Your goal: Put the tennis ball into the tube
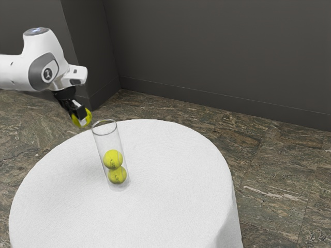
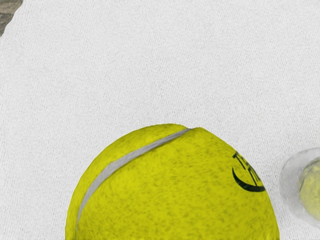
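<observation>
Ball [image 2: 175, 190] sits pinched in gripper [image 1: 81, 118], fingers [image 1: 78, 111] parted by its width, with tube [image 1: 106, 139] just beside on table [image 1: 170, 186], toward the exterior view's right, long axis upright, so the next move likely goes sideways over its open rim [image 1: 105, 120], then down.

Tube [image 1: 106, 140]: clear, smooth, glossy. Tennis ball [image 2: 175, 190]: matt, felt-like. Tablecloth [image 1: 173, 181]: matt weave. Floor [image 1: 274, 170]: stone-like, veined. Far wall [image 1: 217, 51]: smooth, matt. Arm [image 1: 39, 49], left: smooth, glossy.

On the table [image 1: 176, 196], the tube [image 1: 108, 140] holds two balls [image 1: 113, 159], seemingly touching.
</observation>
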`<state>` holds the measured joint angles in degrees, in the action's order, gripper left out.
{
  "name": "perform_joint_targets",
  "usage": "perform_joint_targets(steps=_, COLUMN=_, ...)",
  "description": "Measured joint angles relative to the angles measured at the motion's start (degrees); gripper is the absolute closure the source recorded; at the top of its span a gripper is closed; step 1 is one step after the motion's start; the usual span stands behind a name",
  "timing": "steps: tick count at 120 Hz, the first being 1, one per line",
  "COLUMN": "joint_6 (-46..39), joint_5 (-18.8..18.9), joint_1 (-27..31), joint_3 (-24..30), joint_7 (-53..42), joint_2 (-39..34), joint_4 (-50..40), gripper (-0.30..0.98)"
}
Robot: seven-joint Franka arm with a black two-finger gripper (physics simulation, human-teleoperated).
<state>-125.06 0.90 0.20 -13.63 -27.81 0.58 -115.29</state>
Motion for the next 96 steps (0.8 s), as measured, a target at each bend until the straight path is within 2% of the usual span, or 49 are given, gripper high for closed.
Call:
perform_joint_targets(steps=8, joint_6=1.9, joint_5=1.8, joint_1=0.0, joint_3=0.6, joint_7=0.9, joint_2=-0.5, joint_4=1.7, gripper=0.45)
perform_joint_targets(steps=31, joint_6=5.5, joint_5=5.2, joint_1=-1.4, joint_3=0.6, joint_7=3.3, joint_2=-1.5, joint_4=4.1, gripper=0.41)
perform_joint_targets(steps=58, joint_6=7.7, joint_5=7.3, joint_1=-1.4, joint_3=2.2, joint_7=5.5, joint_2=-1.4, joint_4=5.4, gripper=0.39)
perform_joint_targets(steps=96, joint_6=8.6, joint_5=8.8, joint_1=-4.3, joint_3=1.9, joint_7=7.7, joint_2=-0.8, joint_4=7.2, gripper=0.39)
